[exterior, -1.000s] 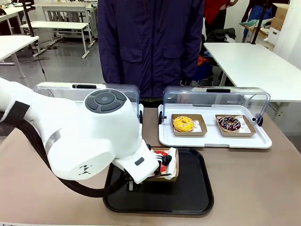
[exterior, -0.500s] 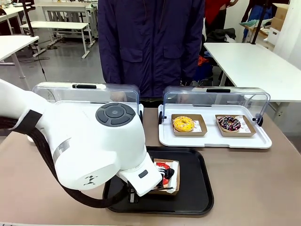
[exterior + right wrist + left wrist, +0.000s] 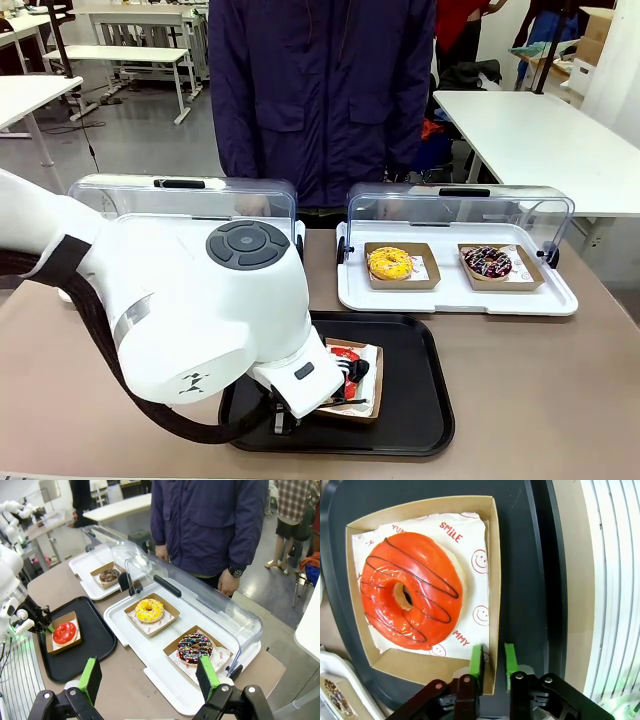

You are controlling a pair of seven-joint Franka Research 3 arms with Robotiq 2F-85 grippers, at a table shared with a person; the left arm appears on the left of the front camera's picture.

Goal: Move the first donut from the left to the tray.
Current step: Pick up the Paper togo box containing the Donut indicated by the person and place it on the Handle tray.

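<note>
The red-glazed donut (image 3: 410, 590) with dark stripes lies in its brown cardboard holder (image 3: 492, 570), which rests flat on the black tray (image 3: 525, 555). In the left wrist view my left gripper (image 3: 493, 661) straddles the holder's near wall; its green pads (image 3: 476, 660) stand slightly apart, with a thin gap on each side of the wall. From the front, the holder (image 3: 352, 380) peeks out beside my bulky left arm (image 3: 200, 310), on the tray (image 3: 410, 400). My right gripper (image 3: 150, 680) is open, holds nothing, and hangs above the table's near right side.
A white display tray (image 3: 455, 295) with its clear lid raised holds a yellow donut (image 3: 390, 263) and a chocolate sprinkled donut (image 3: 488, 262). A second lidded display tray (image 3: 87, 582) holds a chocolate donut (image 3: 107, 575). A person (image 3: 320, 90) stands at the far edge.
The holder with the red donut went from lifted and tilted to lying flat on the black tray. My left arm sank lower with it.
</note>
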